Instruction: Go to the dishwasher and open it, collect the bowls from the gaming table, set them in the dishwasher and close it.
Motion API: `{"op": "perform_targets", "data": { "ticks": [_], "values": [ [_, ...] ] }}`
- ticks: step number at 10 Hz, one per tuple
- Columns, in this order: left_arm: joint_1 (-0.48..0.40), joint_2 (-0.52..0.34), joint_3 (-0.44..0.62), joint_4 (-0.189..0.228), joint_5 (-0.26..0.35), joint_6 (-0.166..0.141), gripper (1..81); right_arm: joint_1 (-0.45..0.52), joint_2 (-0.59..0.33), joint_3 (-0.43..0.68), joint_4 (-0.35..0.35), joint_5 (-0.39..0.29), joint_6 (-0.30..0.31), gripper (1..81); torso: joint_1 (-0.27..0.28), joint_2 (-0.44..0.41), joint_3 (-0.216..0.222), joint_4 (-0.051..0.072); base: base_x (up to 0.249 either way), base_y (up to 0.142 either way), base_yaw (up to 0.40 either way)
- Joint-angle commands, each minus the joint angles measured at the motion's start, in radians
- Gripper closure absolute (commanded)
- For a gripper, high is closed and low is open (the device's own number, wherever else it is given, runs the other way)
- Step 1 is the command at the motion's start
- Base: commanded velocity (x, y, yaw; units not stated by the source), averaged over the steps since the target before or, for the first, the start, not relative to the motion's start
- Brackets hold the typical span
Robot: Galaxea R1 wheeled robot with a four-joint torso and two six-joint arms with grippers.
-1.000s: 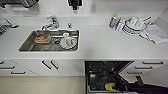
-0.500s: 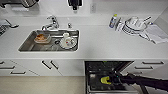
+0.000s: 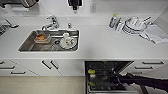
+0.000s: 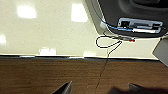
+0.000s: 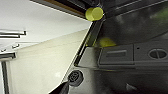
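The dishwasher (image 3: pixel 100 65) stands open under the white counter, its dark interior and wire racks showing. Yellow-green round pieces (image 3: pixel 91 71) sit in it; I cannot tell whether they are bowls. My right arm comes in from the right, and my right gripper (image 3: pixel 111 76) is over the open door. In the right wrist view, the inner door with its detergent compartment (image 5: pixel 117 53) and a yellow round piece (image 5: pixel 94 13) are close, and my right gripper (image 5: pixel 95 89) is open and empty. My left gripper (image 4: pixel 100 89) is open over the floor. The gaming table is out of view.
A steel sink (image 3: pixel 27 46) with dishes and a tap (image 3: pixel 51 22) lies at the left of the counter. A bottle (image 3: pixel 113 21), stacked dishes (image 3: pixel 133 25) and a cloth (image 3: pixel 156 33) sit at the right. White drawers (image 3: pixel 147 65) flank the dishwasher. Beige floor (image 3: pixel 42 85) lies at the lower left.
My right arm, already over the open dishwasher door, has let go of a yellow-green round piece. The counter, the sink and the camera have stayed put.
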Motion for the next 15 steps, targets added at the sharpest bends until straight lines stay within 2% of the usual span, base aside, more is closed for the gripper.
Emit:
{"op": "perform_targets", "data": {
  "ticks": [1,2,3,4,5,6,7,9,11,12,13,14,15],
  "values": [
    [0.067,0.062,-0.086,-0.401,0.096,0.442,1.0,0.085,-0.093,0.091,0.039,-0.08,0.003,1.0,0.0,0.0,0.0,0.0,0.0,0.0,0.0],
    [0.066,0.073,-0.083,-0.734,0.133,0.784,1.0,0.064,-0.139,0.123,0.038,-0.104,0.001,1.0,0.0,0.0,0.0,0.0,0.0,0.0,0.0],
    [0.034,0.054,-0.05,-0.623,0.087,0.679,1.0,0.028,-0.194,0.158,0.038,-0.129,-0.002,1.0,0.0,0.0,0.0,0.0,0.0,0.0,0.0],
    [0.048,0.073,-0.07,-1.409,0.138,1.436,1.0,-0.021,-0.231,0.171,0.03,-0.141,-0.005,1.0,0.0,0.0,0.0,0.0,0.0,0.0,0.0],
    [0.026,0.049,-0.047,-0.81,0.119,0.905,1.0,-0.087,-0.282,0.167,0.027,-0.143,-0.009,1.0,0.0,0.0,0.0,0.0,0.0,0.0,0.0],
    [0.042,0.068,-0.053,-1.761,0.13,1.823,1.0,-0.133,-0.314,0.171,0.027,-0.143,-0.011,1.0,0.0,0.0,0.0,0.0,0.0,0.0,0.0],
    [0.032,0.065,-0.051,-1.829,0.13,1.905,1.0,-0.205,-0.356,0.174,0.024,-0.141,-0.011,1.0,0.0,0.0,0.0,0.0,0.0,0.0,0.0],
    [0.011,0.068,-0.051,-1.887,0.141,1.982,1.0,-0.315,-0.419,0.151,0.019,-0.126,-0.031,1.0,0.0,0.0,0.0,0.0,0.0,0.0,0.0],
    [0.006,0.065,-0.051,-2.022,0.136,2.16,1.0,-0.411,-0.481,0.163,0.016,-0.099,-0.048,1.0,0.0,0.0,0.0,0.0,0.0,0.0,0.0],
    [-0.003,0.065,-0.051,-2.094,0.133,2.208,1.0,-0.459,-0.485,0.165,0.015,-0.098,-0.046,1.0,0.0,0.0,0.0,0.0,0.0,0.0,0.0],
    [-0.011,0.065,-0.051,-2.121,0.133,2.209,1.0,-0.52,-0.476,0.165,0.01,-0.098,-0.046,1.0,0.0,0.0,0.0,0.0,0.0,0.0,0.0],
    [-0.021,0.064,-0.053,-2.125,0.133,2.2,1.0,-0.596,-0.457,0.147,-0.024,-0.085,-0.045,1.0,0.0,0.0,0.0,0.0,0.0,0.0,0.0],
    [-0.029,0.059,-0.051,-2.131,0.132,2.194,1.0,-0.66,-0.43,0.099,-0.044,-0.026,-0.043,1.0,0.0,0.0,0.0,0.0,0.0,0.0,0.0]
  ]
}}
